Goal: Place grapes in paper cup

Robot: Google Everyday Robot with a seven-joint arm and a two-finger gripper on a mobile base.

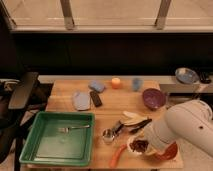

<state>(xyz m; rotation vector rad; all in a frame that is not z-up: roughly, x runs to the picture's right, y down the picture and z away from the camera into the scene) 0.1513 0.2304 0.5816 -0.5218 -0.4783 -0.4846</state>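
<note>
The grapes (138, 145), a dark reddish cluster, are held above the white paper cup (130, 148) near the table's front right. My gripper (145, 141) comes in from the right at the end of the bulky white arm (185, 131). It is shut on the grapes, and the arm hides most of it. The cup's far side and base are also covered.
An orange-red bowl (169, 151) peeks out under the arm. Close to the cup are a metal cup (107, 135), a banana (132, 117), a dark utensil (140, 125) and an orange item (117, 155). A green tray (35, 150) holding a fork (72, 128) lies at the left. A purple bowl (153, 98) stands behind.
</note>
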